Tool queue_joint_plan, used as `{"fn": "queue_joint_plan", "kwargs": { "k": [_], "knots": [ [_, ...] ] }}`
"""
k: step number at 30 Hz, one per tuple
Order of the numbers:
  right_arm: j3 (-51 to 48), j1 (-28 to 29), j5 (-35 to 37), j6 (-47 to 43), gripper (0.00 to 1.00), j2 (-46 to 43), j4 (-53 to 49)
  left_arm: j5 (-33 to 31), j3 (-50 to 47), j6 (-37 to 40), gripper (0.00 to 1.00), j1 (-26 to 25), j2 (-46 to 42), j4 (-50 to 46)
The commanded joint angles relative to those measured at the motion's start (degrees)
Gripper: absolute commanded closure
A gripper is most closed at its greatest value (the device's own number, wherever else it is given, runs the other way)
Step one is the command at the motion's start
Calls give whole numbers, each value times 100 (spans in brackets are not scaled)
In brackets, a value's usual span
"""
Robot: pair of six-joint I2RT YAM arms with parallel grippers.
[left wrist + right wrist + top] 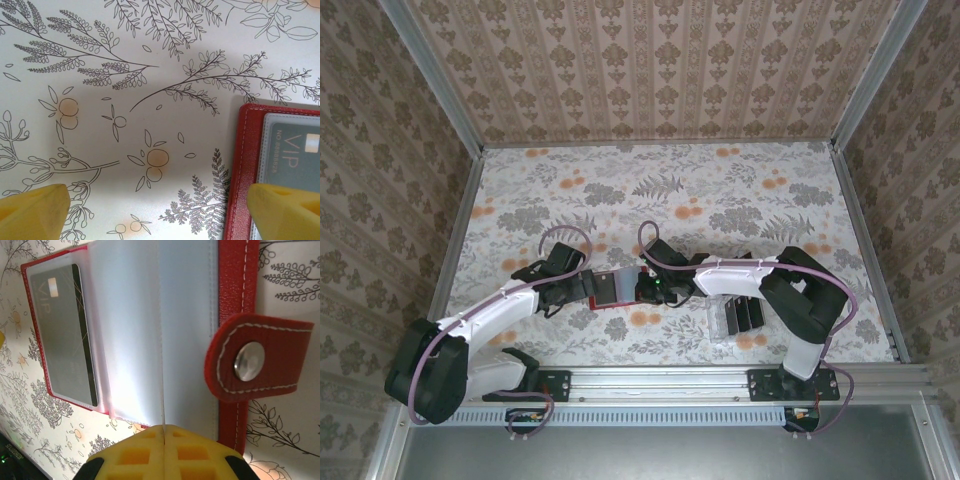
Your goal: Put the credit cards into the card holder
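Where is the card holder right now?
In the top view the card holder lies open mid-table between the left gripper and right gripper, image-left of the clear tray.

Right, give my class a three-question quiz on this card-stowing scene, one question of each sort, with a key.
1. Fill in: the word printed on the stowed card is ___.
2. True or false: the card holder lies shut.
3. The right fingers pinch: A) the card, B) a clear sleeve, C) the snap strap.
Key: 1 VIP; 2 false; 3 B.
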Motion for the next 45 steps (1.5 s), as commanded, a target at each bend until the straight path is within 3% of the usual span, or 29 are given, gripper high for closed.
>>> {"fn": "queue_joint_plan", "kwargs": {
  "k": [1,8,17,23,25,28,37,45],
  "knots": [
    [257,-10,-51,-120,100,-279,-95,-36,59,-35,0,-18,-150,-129],
    [885,105,-291,-366,100,-102,-373,-149,112,-184,0,18,-449,-338],
    [1801,319,-476,-449,99,897,-494,-313,-24,-666,0,18,-920,-431],
    [2186,330,-528,-490,79,1443,-484,-425,-98,-802,0,18,-1197,-511],
    [2213,329,-538,-508,67,1409,-481,-431,-120,-802,0,18,-1231,-520],
    [2005,336,-486,-499,59,1086,-369,-422,-143,-798,0,18,-1226,-507],
    [1213,687,-352,-593,53,92,-497,-341,-73,-618,0,61,-1086,-423],
    [1313,1243,-470,-672,54,577,-499,-370,144,-496,0,148,-1033,-542]
  ]
}}
